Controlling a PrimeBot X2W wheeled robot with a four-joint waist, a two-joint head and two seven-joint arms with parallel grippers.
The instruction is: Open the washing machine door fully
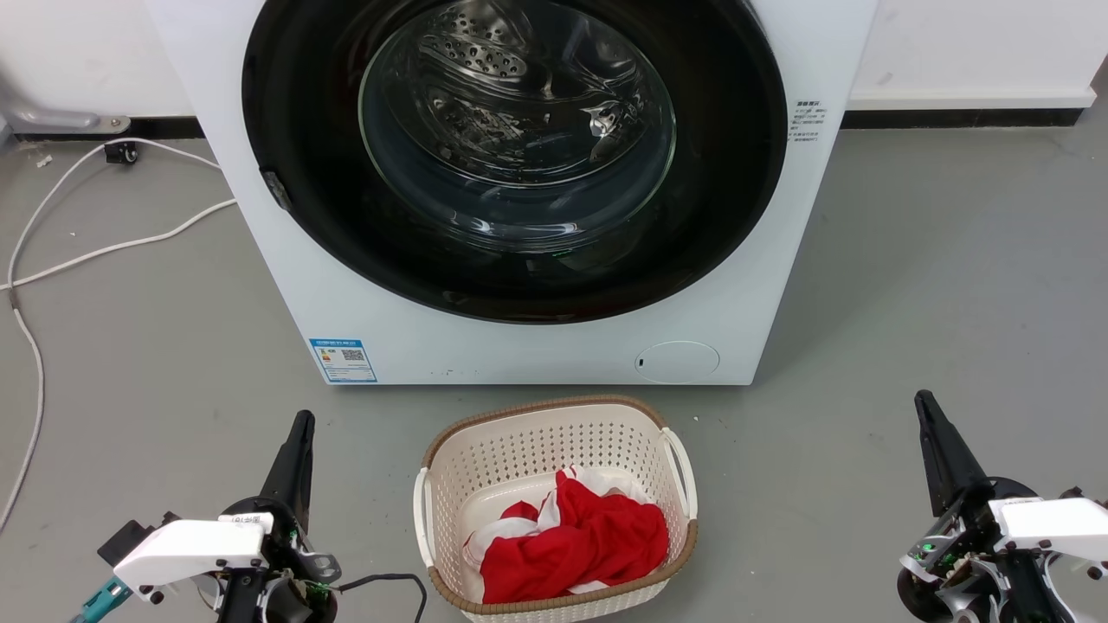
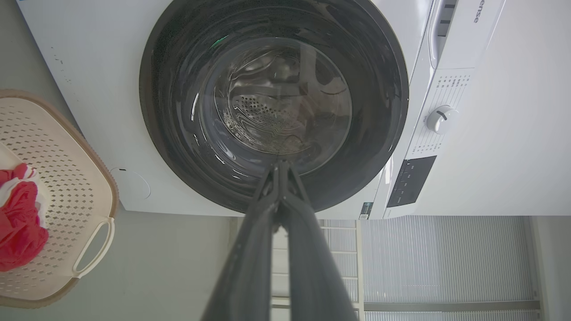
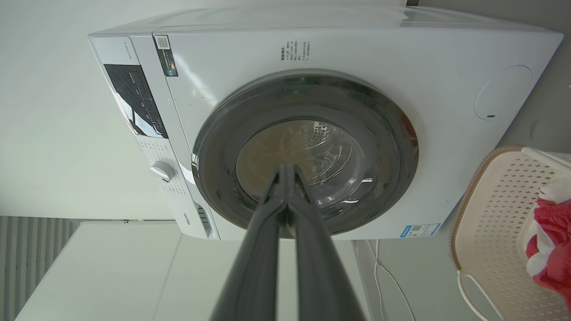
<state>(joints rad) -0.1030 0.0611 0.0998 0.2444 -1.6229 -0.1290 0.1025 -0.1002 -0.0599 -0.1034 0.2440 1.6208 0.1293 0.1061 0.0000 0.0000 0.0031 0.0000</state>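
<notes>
1. The left gripper (image 1: 302, 421) is pressing its two long dark fingers together so that the tips meet. It is gripping nothing and touching nothing.
2. The right gripper (image 1: 924, 401) is doing the same, with its fingers closed tip to tip and empty.
3. Both arms are sitting low over the grey floor (image 1: 952, 260), the left one at the near left and the right one at the near right. Their fingers are pointing forward and leaning slightly inward. In each wrist view the closed fingertips are aiming at the door's glass.
4. The washing machine door (image 1: 515, 147) is lying shut, flush in the front of the white washing machine (image 1: 519, 346). The machine is standing at the far edge of the floor against the wall. The door is well apart from both grippers, ahead of them and between their lines.
5. A cream laundry basket (image 1: 554, 403) is resting on the floor just in front of the machine, between the two grippers. It is holding red and white cloth (image 1: 580, 536).
</notes>
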